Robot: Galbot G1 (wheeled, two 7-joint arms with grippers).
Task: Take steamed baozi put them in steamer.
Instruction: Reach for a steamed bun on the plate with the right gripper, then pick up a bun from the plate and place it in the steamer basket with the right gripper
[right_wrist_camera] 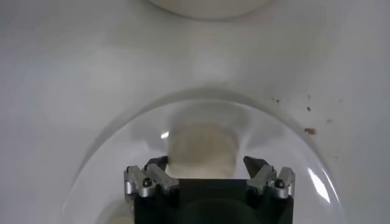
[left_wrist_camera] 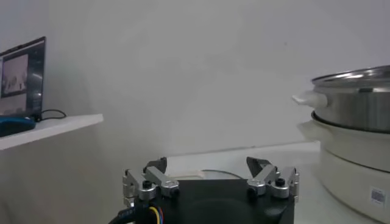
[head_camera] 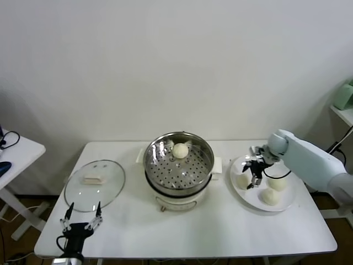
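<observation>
White steamer (left_wrist_camera: pixel 359 152), label unreadable

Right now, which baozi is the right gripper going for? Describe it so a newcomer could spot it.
Start at the steamer in the middle of the table; the white plate lies to its right with three baozi on it. The right gripper hangs open over the target baozi. It is the one on the plate's steamer side; the other two sit on the plate's far side from the steamer.

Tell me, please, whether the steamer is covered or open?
Open. The steamer shows its perforated tray and one baozi, and the glass lid lies flat on the table beside it.
</observation>
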